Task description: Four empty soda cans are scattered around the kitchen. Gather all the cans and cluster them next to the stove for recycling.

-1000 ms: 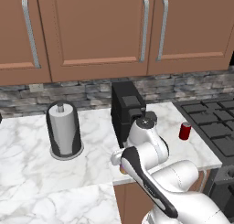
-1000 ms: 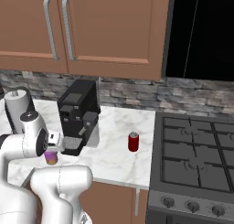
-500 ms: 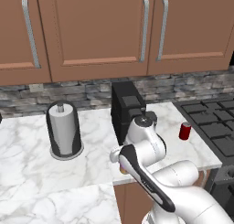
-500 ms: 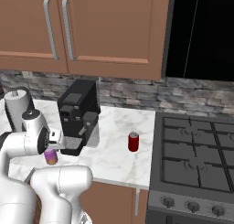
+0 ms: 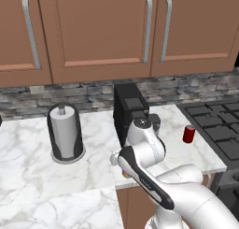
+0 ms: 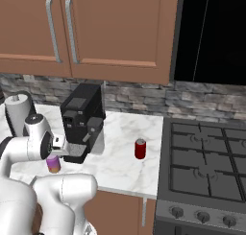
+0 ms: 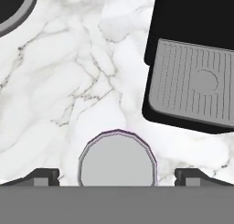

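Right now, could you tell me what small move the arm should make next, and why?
Probably descend straight down: in the hand view the purple can's silvery top sits centred between the open fingers, which have not yet closed around it, beside the coffee machine.

A black coffee machine (image 6: 81,120) (upright) stands near a paper-towel holder (image 5: 65,133) on marble counter (image 5: 28,172).

Purple-pink can (image 6: 53,164) in right base view: upper part hidden behind arm. Same can in hand view: silvery top seen, lower rim hidden behind grey gripper body, side wall hidden. Stove (image 6: 206,167) cut off by right picture edge. Coffee machine (image 7: 194,77) in hand view cut by right edge.
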